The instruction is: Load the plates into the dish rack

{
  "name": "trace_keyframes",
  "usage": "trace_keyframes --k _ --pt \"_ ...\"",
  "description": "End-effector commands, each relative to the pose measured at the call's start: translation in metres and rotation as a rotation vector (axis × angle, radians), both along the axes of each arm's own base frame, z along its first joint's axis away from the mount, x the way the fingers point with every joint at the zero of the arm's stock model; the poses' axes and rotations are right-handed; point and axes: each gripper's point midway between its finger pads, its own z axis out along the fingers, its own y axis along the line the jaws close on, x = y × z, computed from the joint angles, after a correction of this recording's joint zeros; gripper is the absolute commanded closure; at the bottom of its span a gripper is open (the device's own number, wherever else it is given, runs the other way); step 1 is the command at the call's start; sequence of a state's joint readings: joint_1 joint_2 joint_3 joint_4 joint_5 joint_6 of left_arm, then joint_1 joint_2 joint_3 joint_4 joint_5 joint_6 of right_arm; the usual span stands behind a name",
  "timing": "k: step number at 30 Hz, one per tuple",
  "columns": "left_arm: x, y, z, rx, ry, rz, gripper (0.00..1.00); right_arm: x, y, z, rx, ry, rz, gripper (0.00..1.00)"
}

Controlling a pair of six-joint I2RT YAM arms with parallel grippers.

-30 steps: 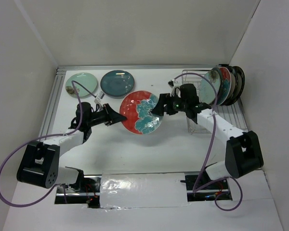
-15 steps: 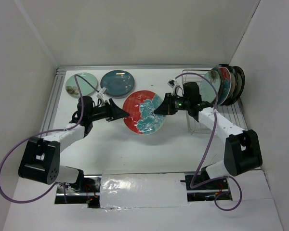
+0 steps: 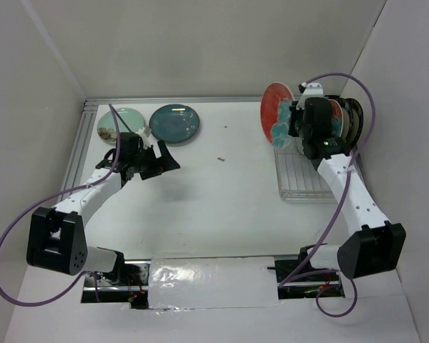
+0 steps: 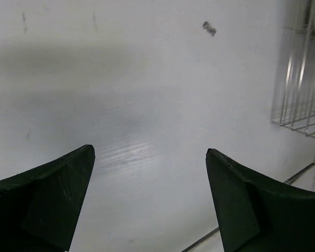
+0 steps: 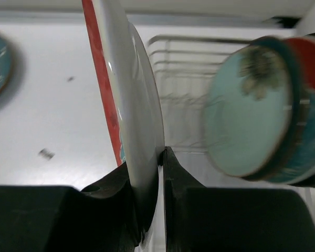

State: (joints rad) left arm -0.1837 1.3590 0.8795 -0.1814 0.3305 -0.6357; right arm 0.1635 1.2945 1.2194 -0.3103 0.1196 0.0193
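Note:
A red plate with a teal flower (image 3: 276,113) hangs upright, on edge, above the far left corner of the silver wire dish rack (image 3: 305,180). My right gripper (image 3: 291,126) is shut on its rim; the right wrist view shows the plate (image 5: 127,100) pinched between the fingers of that gripper (image 5: 147,164). Several plates (image 3: 337,125) stand in the rack's far right, a pale mint one (image 5: 245,125) in front. A pale mint plate (image 3: 120,124) and a dark teal plate (image 3: 174,122) lie flat at the far left. My left gripper (image 3: 167,159) (image 4: 149,152) hovers open and empty over bare table.
White walls enclose the table on three sides, with a metal rail (image 3: 79,150) along the left edge. A small dark speck (image 3: 220,158) (image 4: 209,27) lies mid-table. The rack's near rows (image 4: 300,84) hold no plates.
My left gripper let go of the red flowered plate and drew back left. My right gripper closed on its rim, lifted it and carried it right, upright, over the rack.

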Motion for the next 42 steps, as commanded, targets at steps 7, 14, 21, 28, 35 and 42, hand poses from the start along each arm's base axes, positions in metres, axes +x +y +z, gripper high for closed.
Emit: trace_keyframes --k 7,14,21,28,35,42 --pt "-0.005 0.014 -0.007 0.107 0.029 -0.016 0.0 0.011 -0.087 0.137 -0.165 -0.485 -0.404 1.0" --pt "0.001 0.011 -0.014 0.088 0.053 -0.029 0.0 0.038 -0.109 0.104 -0.231 -0.409 -0.443 1.0" --pt "0.005 0.018 -0.021 0.076 0.074 -0.015 0.0 0.056 -0.123 0.053 -0.207 -0.317 -0.434 1.0" --pt "0.006 0.019 -0.025 0.038 0.092 -0.008 0.0 0.069 -0.116 0.004 -0.139 -0.21 -0.374 1.0" --pt "0.017 0.021 -0.025 -0.055 0.116 0.04 0.0 0.073 -0.104 -0.042 -0.065 -0.098 -0.341 0.83" --pt "0.044 0.023 -0.016 -0.089 0.085 0.102 0.0 0.079 -0.097 -0.032 -0.064 -0.092 -0.321 0.44"
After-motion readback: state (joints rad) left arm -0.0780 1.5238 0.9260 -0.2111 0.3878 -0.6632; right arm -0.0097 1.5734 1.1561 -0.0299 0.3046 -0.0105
